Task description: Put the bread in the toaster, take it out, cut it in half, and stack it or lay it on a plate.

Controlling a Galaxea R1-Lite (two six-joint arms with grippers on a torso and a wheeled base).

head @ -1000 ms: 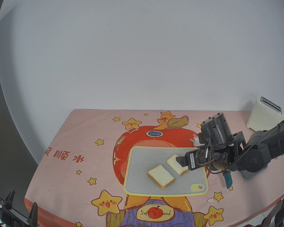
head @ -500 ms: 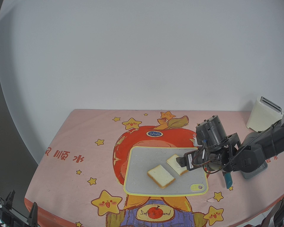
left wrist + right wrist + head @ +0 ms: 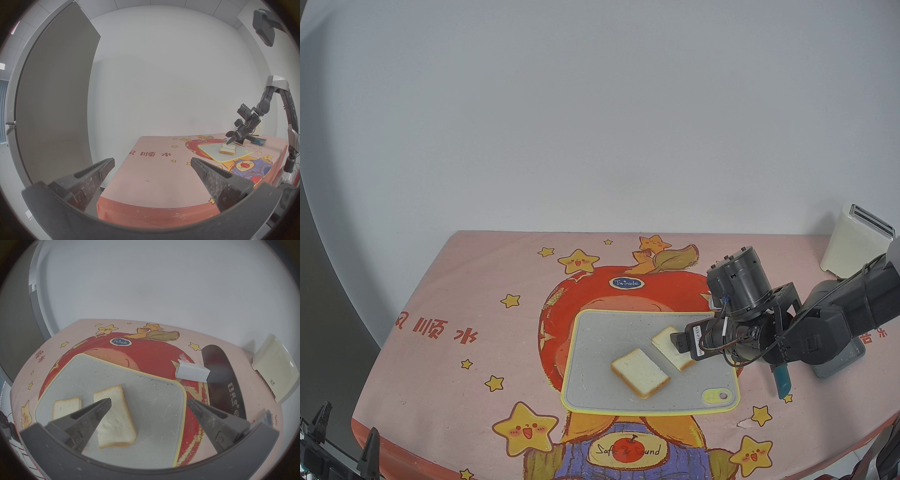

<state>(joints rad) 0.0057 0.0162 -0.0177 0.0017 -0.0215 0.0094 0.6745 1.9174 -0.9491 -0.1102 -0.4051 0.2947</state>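
Right wrist view — two bread halves (image 3: 115, 416) on cutting board (image 3: 159, 430), right pincer (image 3: 148, 401) spread wide.

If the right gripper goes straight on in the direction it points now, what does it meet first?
Probably the nearer bread half on the board: one finger of the right gripper hangs over it. Depth is unclear; the bare board may come first.

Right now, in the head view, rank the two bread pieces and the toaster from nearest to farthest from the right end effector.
1. Right bread piece, beneath the right end effector tips.
2. Left bread piece, beside it, to the robot's left.
3. Toaster, table's far right corner.
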